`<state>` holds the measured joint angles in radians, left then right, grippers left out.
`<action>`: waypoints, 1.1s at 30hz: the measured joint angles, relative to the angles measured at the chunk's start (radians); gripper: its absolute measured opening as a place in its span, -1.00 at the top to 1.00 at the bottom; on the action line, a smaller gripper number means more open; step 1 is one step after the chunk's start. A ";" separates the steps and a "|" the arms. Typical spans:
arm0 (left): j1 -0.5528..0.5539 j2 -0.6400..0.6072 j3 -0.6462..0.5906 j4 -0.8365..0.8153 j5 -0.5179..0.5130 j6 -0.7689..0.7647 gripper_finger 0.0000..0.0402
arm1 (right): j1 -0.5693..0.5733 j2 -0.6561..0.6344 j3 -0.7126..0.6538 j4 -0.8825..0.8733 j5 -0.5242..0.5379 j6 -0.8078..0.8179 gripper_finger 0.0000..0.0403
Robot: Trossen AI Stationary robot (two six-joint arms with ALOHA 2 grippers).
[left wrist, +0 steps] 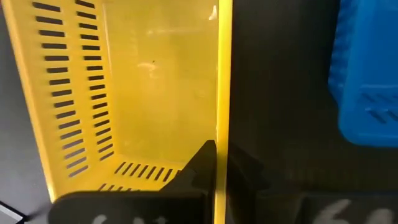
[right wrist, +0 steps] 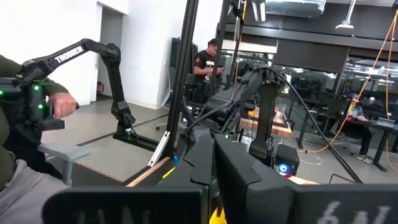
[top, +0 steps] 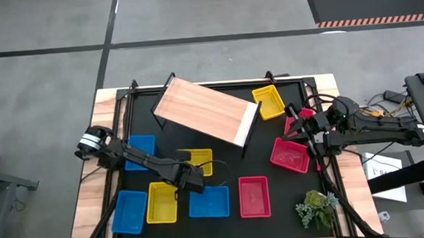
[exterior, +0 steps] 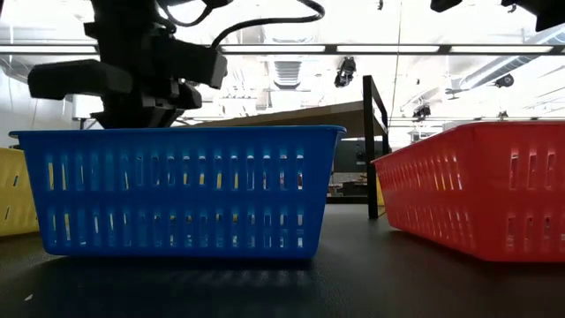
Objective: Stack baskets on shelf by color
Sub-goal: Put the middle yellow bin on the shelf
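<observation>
As left hand (top: pixel 202 166) pinches yellow basket (top: pixel 195 161) wall | slotted, seemingly empty

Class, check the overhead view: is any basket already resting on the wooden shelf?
No. The shelf top is bare; every basket sits on the black table.

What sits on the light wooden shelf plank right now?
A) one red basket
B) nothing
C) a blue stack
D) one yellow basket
B: in the high view the light wooden shelf plank is bare; the nearest yellow plastic mesh basket lies beside it on the black table top.
</observation>
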<state>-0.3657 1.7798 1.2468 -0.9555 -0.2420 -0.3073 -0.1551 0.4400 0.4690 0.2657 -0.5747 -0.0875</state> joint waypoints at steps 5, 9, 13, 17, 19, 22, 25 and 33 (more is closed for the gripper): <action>-0.001 -0.002 0.072 -0.047 0.002 -0.017 0.99 | 0.000 0.000 0.000 -0.001 0.000 0.000 0.95; -0.002 -0.015 0.155 -0.103 0.006 -0.031 1.00 | 0.000 0.000 0.000 -0.002 0.000 -0.001 0.95; -0.008 -0.017 0.254 -0.184 0.026 -0.071 1.00 | 0.000 0.000 0.000 -0.005 0.000 -0.001 0.95; -0.014 -0.017 0.358 -0.215 0.109 -0.084 1.00 | 0.000 0.000 0.000 -0.007 0.000 -0.002 0.95; -0.018 -0.017 0.417 -0.222 0.127 -0.082 1.00 | 0.000 0.000 0.000 -0.008 0.000 -0.002 0.95; -0.021 -0.017 0.500 -0.256 0.128 -0.080 1.00 | 0.000 0.000 0.000 -0.008 0.000 -0.001 0.95; -0.021 -0.017 0.595 -0.257 0.128 -0.079 1.00 | 0.000 0.000 0.000 -0.009 0.000 -0.001 0.95; -0.005 -0.018 0.843 -0.239 -0.025 -0.040 1.00 | 0.000 0.000 0.000 -0.009 0.000 0.001 0.95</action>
<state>-0.3704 1.7622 2.0901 -1.1943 -0.2668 -0.3470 -0.1551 0.4397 0.4690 0.2565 -0.5743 -0.0868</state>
